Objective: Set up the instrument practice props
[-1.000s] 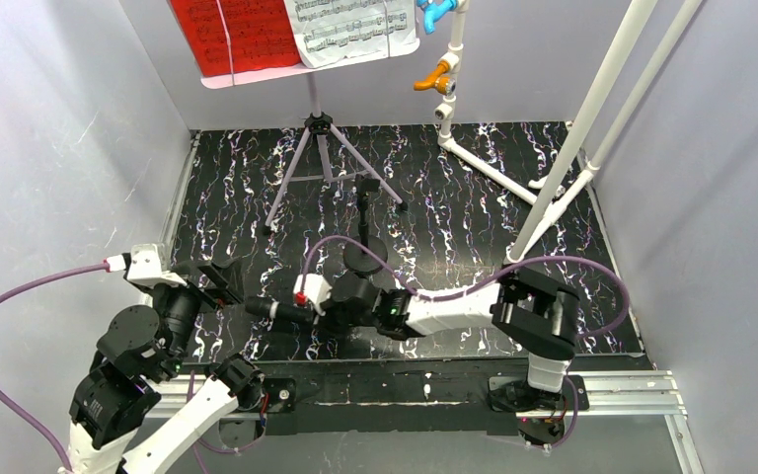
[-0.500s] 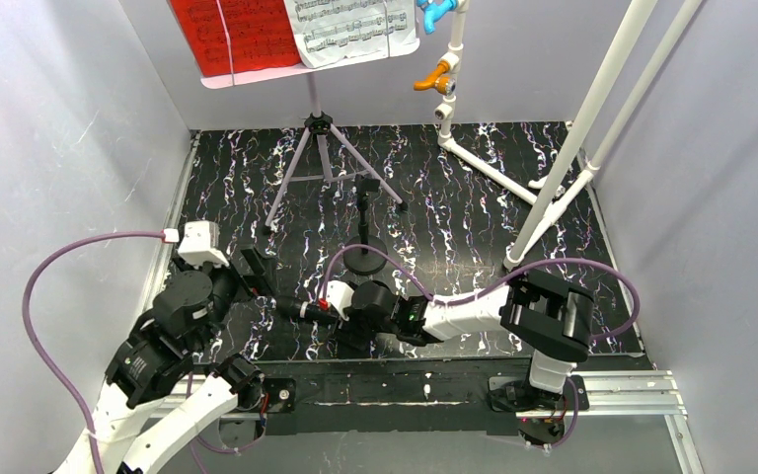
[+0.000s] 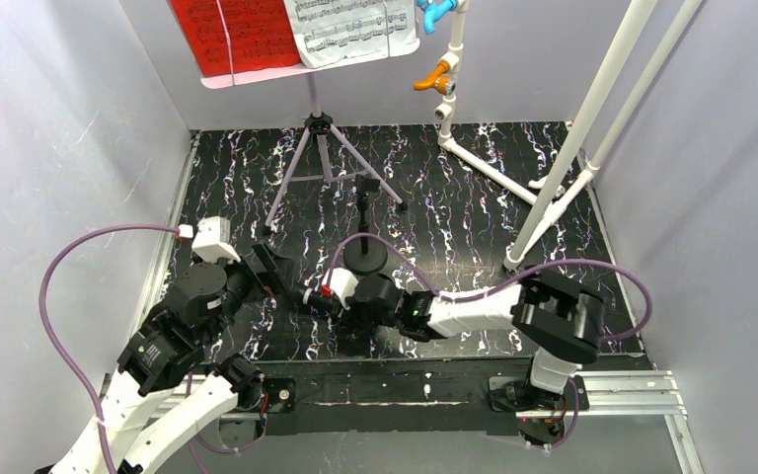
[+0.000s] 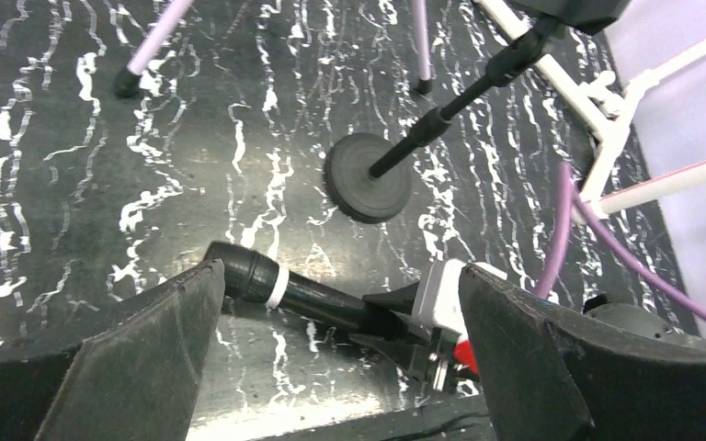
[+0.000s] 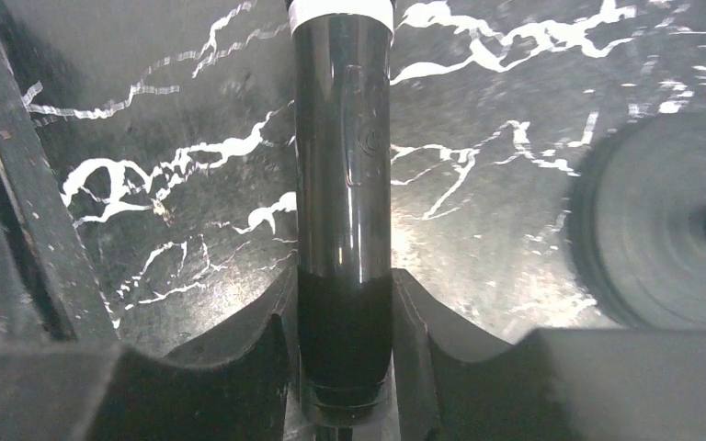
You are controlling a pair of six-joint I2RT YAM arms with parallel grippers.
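The black microphone (image 3: 299, 294) with a white ring lies level, low over the marbled mat. My right gripper (image 3: 334, 293) is shut on its handle end (image 5: 343, 165), the jaws pressed against both sides (image 5: 345, 308). My left gripper (image 3: 266, 272) is wide open near the microphone's head (image 4: 244, 271), its fingers apart from it. The empty round-based mic stand (image 3: 365, 259) rises just behind (image 4: 366, 176). Against the back wall stands the lilac music stand (image 3: 318, 123), carrying a red page (image 3: 237, 35) and a white page (image 3: 350, 25).
A white pipe frame (image 3: 572, 148) with an orange tap (image 3: 432, 77) and a blue tap (image 3: 436, 12) fills the back right. Grey walls close in both sides. Purple cables loop over both arms. A metal rail (image 3: 612, 390) runs along the near edge.
My right gripper opened briefly and closed again on the microphone, which shifted right and away. My left arm swung in towards the microphone's head, still open.
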